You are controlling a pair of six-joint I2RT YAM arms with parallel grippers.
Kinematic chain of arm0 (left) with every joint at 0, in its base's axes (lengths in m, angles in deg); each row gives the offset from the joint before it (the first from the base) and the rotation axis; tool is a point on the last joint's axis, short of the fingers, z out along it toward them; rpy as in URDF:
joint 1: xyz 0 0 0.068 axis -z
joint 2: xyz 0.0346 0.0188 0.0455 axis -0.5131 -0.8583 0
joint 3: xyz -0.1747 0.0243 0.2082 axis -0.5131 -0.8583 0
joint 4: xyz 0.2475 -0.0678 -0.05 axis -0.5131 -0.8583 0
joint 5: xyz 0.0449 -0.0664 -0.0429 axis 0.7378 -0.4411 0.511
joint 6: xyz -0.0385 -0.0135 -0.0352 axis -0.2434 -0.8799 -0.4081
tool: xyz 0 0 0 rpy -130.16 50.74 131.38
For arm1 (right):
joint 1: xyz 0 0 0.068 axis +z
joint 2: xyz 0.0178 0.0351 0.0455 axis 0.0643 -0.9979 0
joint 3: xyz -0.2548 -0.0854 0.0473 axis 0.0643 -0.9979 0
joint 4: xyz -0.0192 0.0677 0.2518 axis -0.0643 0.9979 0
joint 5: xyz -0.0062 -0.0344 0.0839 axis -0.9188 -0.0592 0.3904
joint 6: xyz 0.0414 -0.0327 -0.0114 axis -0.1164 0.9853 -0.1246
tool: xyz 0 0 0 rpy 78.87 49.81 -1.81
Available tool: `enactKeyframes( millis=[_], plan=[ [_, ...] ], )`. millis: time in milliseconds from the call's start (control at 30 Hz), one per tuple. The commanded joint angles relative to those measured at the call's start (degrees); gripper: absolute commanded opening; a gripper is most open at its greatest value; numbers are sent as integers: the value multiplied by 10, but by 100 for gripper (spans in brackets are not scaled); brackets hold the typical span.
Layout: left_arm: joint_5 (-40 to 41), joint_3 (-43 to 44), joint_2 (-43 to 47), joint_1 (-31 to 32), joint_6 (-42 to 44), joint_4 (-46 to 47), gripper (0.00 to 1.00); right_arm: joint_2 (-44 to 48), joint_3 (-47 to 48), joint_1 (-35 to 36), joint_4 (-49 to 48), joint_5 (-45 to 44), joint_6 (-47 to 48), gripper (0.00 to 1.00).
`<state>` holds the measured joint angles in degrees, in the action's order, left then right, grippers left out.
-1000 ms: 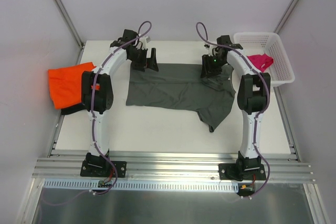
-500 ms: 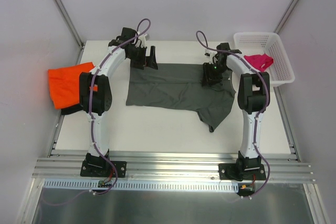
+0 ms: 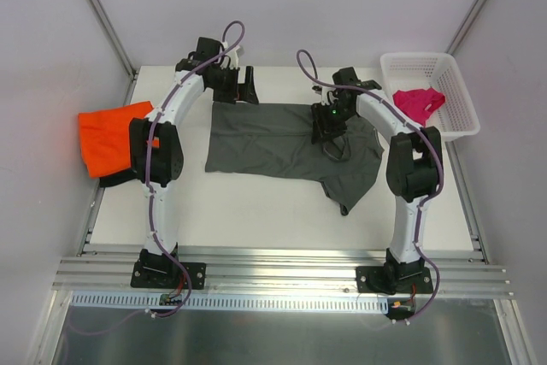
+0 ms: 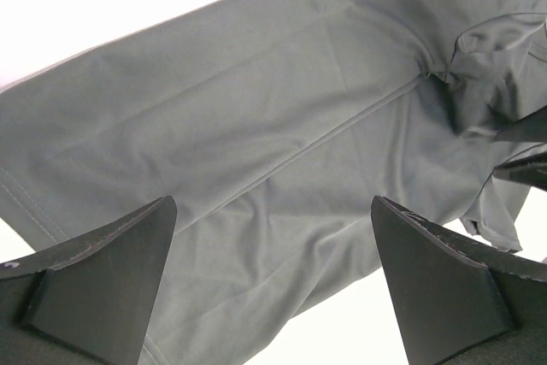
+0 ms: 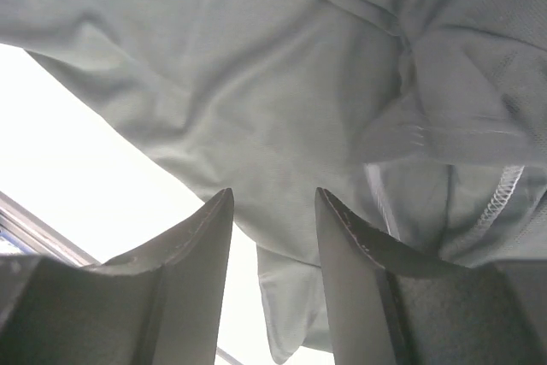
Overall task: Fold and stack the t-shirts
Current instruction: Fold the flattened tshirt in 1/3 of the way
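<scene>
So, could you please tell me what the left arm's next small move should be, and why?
Probably lower the left fingers and close them on the far edge of the dark grey t-shirt. They stand wide open above that edge, holding nothing, while the right fingers sit at bunched cloth further right.

**Robot test cell in a lab**

A left arm (image 3: 155, 153) and a right arm (image 3: 411, 170), each trailing a purple cable (image 3: 229, 38), are bolted to an aluminium rail (image 3: 282, 275). The rail edges a white table (image 3: 282, 221) boxed in by plain white panels (image 3: 282, 6).
</scene>
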<state>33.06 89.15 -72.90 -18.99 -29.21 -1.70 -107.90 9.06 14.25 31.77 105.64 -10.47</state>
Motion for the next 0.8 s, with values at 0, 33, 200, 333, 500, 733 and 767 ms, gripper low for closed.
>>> enactKeyframes(
  millis=[0,33,200,333,500,733,767],
  plan=[
    [-18,25,-10,-5,-8,5,99,32,-6,2,9,3,-7,47],
    [-18,25,-8,-5,-7,5,99,33,-9,2,11,1,-5,47],
    [-15,22,2,-6,-7,5,99,53,-39,-15,5,-17,16,46],
    [-15,10,10,-6,-6,4,99,40,-22,-37,-2,-37,34,47],
    [-16,-4,19,-6,-2,4,99,6,16,-71,0,-49,50,46],
    [-15,-16,27,-5,3,4,99,-32,48,-81,-7,-57,61,46],
    [-14,-17,29,-5,4,4,99,-40,52,-81,-6,-58,62,46]
  ],
)
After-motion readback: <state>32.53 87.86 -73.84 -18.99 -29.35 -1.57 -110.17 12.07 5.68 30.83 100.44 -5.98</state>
